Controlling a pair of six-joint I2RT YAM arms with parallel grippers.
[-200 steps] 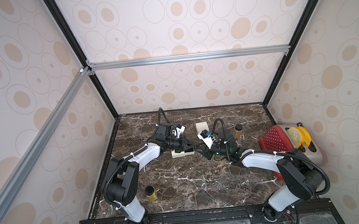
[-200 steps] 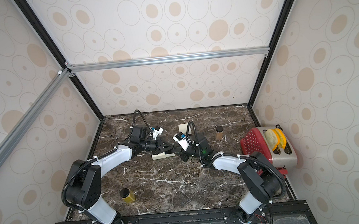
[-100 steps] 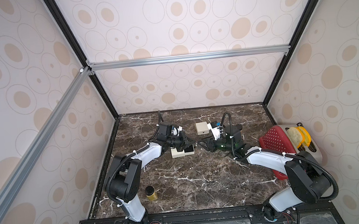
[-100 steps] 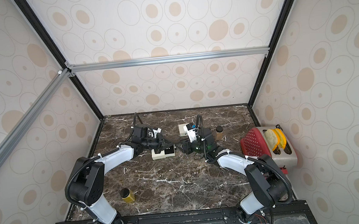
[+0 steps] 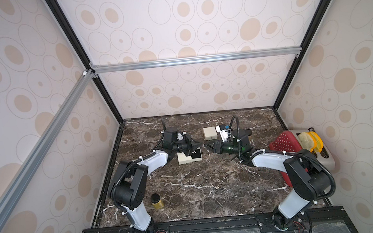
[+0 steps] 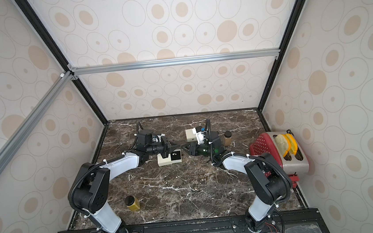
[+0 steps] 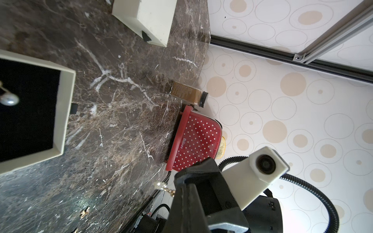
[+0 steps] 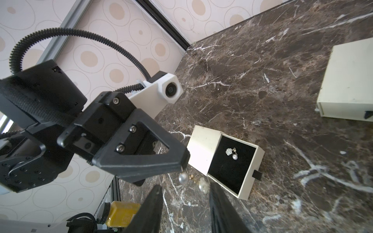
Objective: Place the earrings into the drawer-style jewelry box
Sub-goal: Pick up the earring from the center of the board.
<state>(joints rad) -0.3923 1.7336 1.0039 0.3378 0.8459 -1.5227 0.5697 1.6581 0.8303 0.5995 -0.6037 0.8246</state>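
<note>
Pearl earring (image 8: 183, 178), flower top, seemingly gold link

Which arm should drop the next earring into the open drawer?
Probably the left. The left gripper is shut on the dangling earring right beside the open drawer. The right gripper is open, gripping nothing.

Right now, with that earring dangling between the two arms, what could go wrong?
The earring hangs from the left gripper, jaws shut, seemingly beside the open drawer, not over it; a slip could drop it on the marble. The right gripper sits very close, so the two could bump and knock it loose.
</note>
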